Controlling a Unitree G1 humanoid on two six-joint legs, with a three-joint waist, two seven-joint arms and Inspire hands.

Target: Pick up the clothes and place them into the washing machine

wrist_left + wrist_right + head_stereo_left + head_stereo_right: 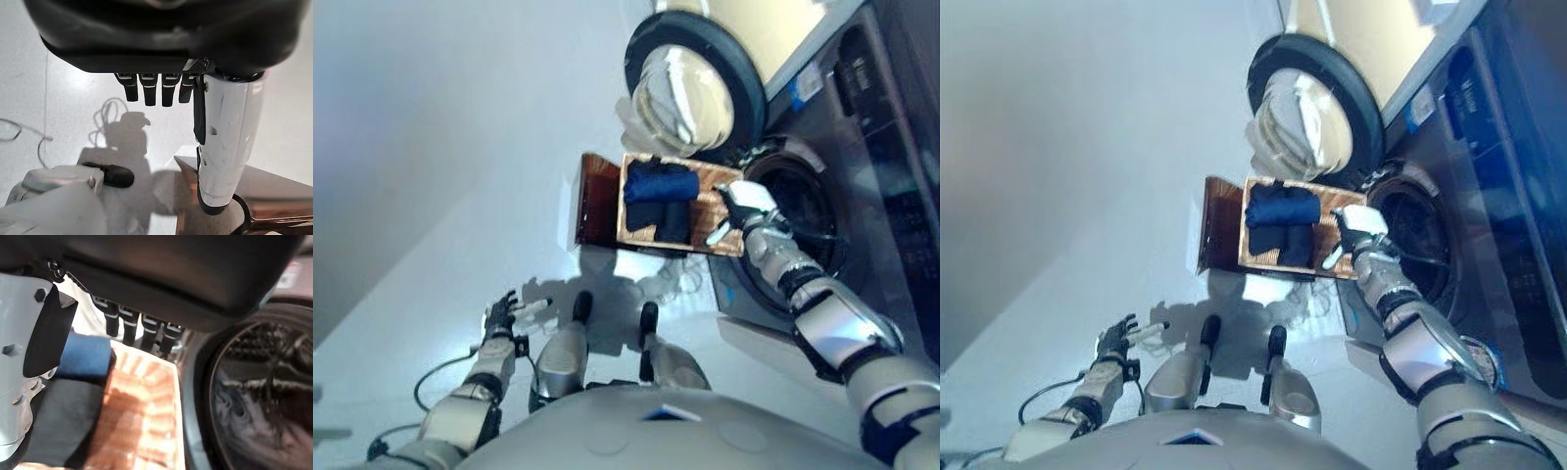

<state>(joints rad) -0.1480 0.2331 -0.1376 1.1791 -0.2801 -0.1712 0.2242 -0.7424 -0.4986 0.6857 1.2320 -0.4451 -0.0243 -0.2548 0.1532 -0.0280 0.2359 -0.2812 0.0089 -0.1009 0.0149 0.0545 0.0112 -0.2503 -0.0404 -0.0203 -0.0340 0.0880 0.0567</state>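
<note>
— Left eye view first: where are the clothes?

— At frame centre, folded inside a wicker basket (724, 211). A blue garment (661, 182) sits above a black garment (658, 217); both are soft, rolled bundles filling the basket's left half, leaving bare wicker on its right.

— And the basket itself?

— Rectangular, light tan, with a reddish-brown wooden stand showing on its left side. It rests on that stand, on a pale, glossy floor (460, 196).

— The washing machine?

— Washing machine (881, 157) fills the right of the frame, dark grey metal. Its round drum opening (803, 211) is just right of the basket, touching or nearly so. The round door (690, 83), glass bowl in a black ring, stands swung open at upper centre.

— Hands?

— Right hand (744, 211) hovers over the basket's right edge, beside the drum rim; the right wrist view shows its fingers (129, 325) straight, holding nothing, above wicker and clothes. Left hand (504, 313) is at lower left over open floor, fingers relaxed and empty.

— Room to move?

— Wide floor lies left of the basket.
</note>
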